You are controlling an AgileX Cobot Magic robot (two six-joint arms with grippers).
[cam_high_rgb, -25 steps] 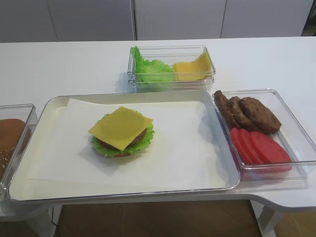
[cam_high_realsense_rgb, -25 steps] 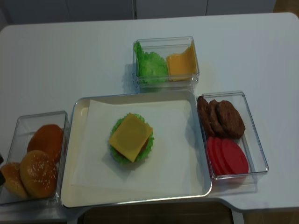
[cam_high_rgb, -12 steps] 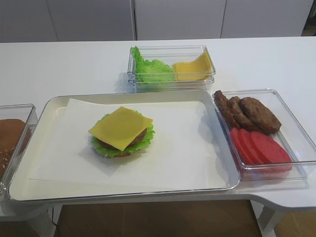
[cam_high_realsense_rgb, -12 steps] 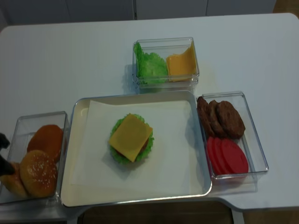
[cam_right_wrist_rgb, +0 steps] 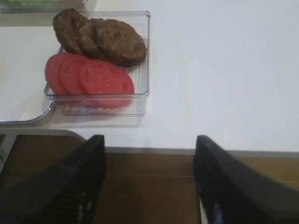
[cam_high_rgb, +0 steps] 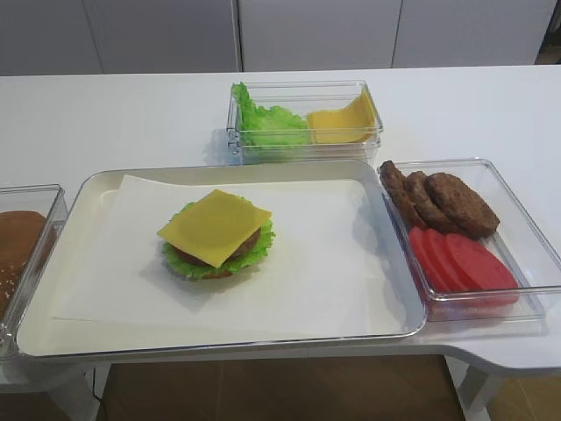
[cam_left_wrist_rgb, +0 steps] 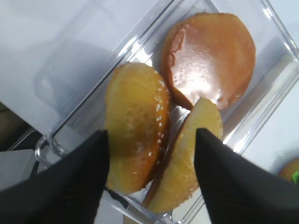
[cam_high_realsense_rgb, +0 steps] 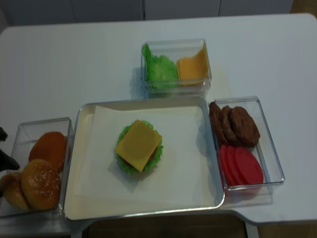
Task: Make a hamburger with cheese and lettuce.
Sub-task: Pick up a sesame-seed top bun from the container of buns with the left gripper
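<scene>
The hamburger stack (cam_high_rgb: 216, 235) (cam_high_realsense_rgb: 139, 147) lies on white paper in the tray (cam_high_rgb: 88, 186): frilly lettuce (cam_high_rgb: 187, 266), a brown patty, and the square cheese (cam_high_rgb: 215, 224) (cam_high_realsense_rgb: 138, 144) on top. My left gripper (cam_left_wrist_rgb: 150, 135) hovers open over the clear bun box (cam_left_wrist_rgb: 70, 126) (cam_high_realsense_rgb: 22, 126). One sesame bun (cam_left_wrist_rgb: 135, 123) (cam_high_realsense_rgb: 40, 183) lies below its jaws and another (cam_left_wrist_rgb: 194, 158) leans against it. A dark part of this gripper (cam_high_realsense_rgb: 6, 159) shows at the left edge. My right gripper (cam_right_wrist_rgb: 149, 140) hangs open and empty off the table's front edge.
A plain bun half (cam_left_wrist_rgb: 210, 56) (cam_high_realsense_rgb: 49, 148) lies at the box's far end. At the back, a clear box (cam_high_rgb: 302, 86) holds a lettuce bunch and cheese slices. At the right, a box (cam_high_rgb: 526, 230) (cam_right_wrist_rgb: 145, 51) holds patties and tomato slices.
In the realsense view the left gripper's dark tip has come in at the left edge beside the bun box and shifted slightly farther back. Nothing on the tray moved.
</scene>
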